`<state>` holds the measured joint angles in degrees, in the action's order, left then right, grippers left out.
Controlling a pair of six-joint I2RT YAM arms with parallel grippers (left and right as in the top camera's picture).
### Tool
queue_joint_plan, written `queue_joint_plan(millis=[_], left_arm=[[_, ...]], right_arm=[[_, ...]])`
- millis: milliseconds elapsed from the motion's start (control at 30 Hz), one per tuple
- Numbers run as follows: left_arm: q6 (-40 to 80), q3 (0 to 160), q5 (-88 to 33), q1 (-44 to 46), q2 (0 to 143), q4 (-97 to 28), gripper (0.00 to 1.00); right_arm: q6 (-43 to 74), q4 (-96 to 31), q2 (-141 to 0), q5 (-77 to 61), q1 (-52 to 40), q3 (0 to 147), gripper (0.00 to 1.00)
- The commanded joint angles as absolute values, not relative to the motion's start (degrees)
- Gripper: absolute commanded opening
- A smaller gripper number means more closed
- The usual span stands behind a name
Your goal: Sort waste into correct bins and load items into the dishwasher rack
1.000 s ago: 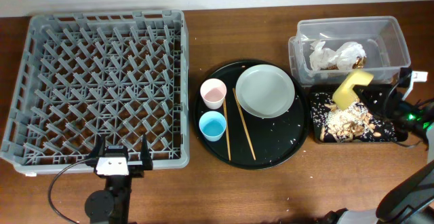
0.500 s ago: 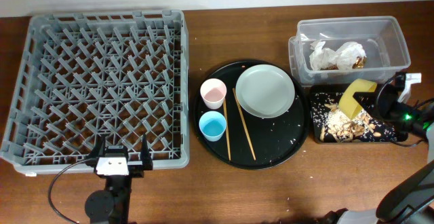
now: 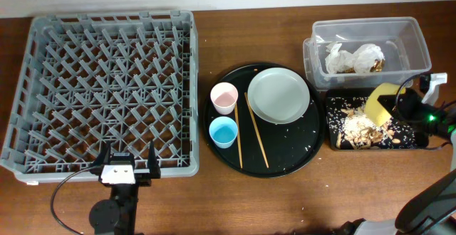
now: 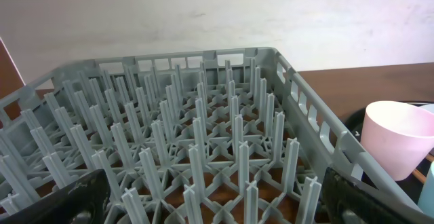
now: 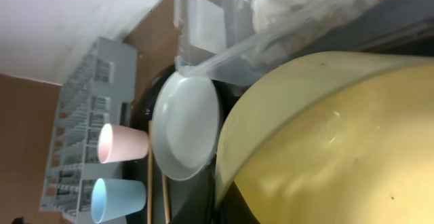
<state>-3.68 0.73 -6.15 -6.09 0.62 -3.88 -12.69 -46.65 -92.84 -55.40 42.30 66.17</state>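
Right gripper (image 3: 396, 106): is clamping the rim of the yellow bowl (image 3: 380, 100) and holding it tilted over the shallow black tray (image 3: 412, 142) by the desk's right edge. Food scraps (image 3: 360, 127) are lying in that tray. Left gripper (image 3: 127, 165): is sitting at the front edge, fingers spread wide, gripping nothing, facing the dishwasher rack (image 3: 100, 85).

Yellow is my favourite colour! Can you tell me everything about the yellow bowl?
The yellow bowl is round, smooth and shiny, probably plastic. The right gripper holds it by its rim, tipped steeply on its side above the shallow black tray. Its inside looks almost empty, with only a few tiny specks. Brownish food scraps lie in the tray beneath its lower edge; whether it touches them is unclear.
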Motion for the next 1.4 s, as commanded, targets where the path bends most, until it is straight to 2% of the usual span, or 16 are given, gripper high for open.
queue_joint_plan(millis=[0,167,333,467,633,767,1067,1133,1167,1200,1367], left_arm=[[-4.4,0.5,-6.4,-6.1,0.4,-4.0,0.99],[-4.4,0.5,-6.3,-6.1,0.4,-4.0,0.99],[-4.4,0.5,-6.4,-6.1,0.4,-4.0,0.99],[-4.4,0.5,-6.4,-6.1,0.4,-4.0,0.99],[-4.4,0.5,-6.3,-6.1,0.4,-4.0,0.99],[-4.4,0.5,-6.4,-6.1,0.4,-4.0,0.99],[-4.4,0.5,-6.4,-6.1,0.4,-4.0,0.99],[-4.4,0.5,-6.4,-6.1,0.4,-4.0,0.99],[-4.4,0.5,-6.4,-6.1,0.4,-4.0,0.99],[-4.4,0.5,-6.4,-6.1,0.4,-4.0,0.99],[-4.4,0.5,-6.3,-6.1,0.4,-4.0,0.99]], right_arm=[[-8.6,-48.3,-91.0,-46.9,39.1,70.8,0.04],[-8.5,-56.8,-91.0,-40.6,32.3,79.1,0.04],[-8.3,-68.1,-91.0,-32.9,16.4,87.7,0.04],[0.0,-69.5,-93.2,-27.8,-1.6,86.1,0.04],[14.2,-69.3,-96.2,-13.9,-16.4,83.1,0.04],[19.2,-67.0,-100.1,-8.3,-22.8,78.9,0.04],[21.5,-64.1,-105.8,-6.9,-24.7,73.6,0.05],[21.5,-63.5,-105.8,-6.9,-24.7,73.6,0.20],[21.5,-63.5,-105.8,-7.0,-24.7,73.6,0.35],[21.5,-63.7,-105.8,-7.1,-24.7,73.8,0.38],[21.2,-64.7,-105.7,-7.0,-24.6,82.7,0.37]])
